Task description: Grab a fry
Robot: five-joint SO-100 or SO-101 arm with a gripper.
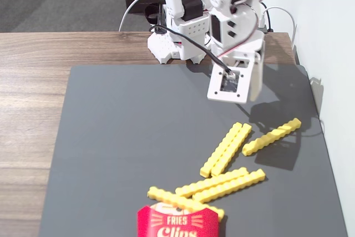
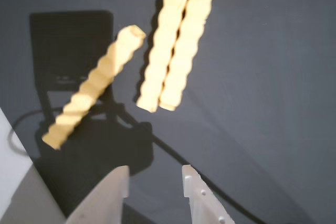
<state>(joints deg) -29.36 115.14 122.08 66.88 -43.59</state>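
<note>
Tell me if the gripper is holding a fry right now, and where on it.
Nothing is held. The gripper is open and empty above the mat, short of the nearest fries.

Even, bright light filled the fixed view; the wrist view was blurred, its yellow plastic fries overexposed, casting hard shadows.

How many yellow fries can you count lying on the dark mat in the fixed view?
6: one alone at right, a touching pair in the middle, another pair below, and one at the red carton. More may hide inside the carton.
</note>
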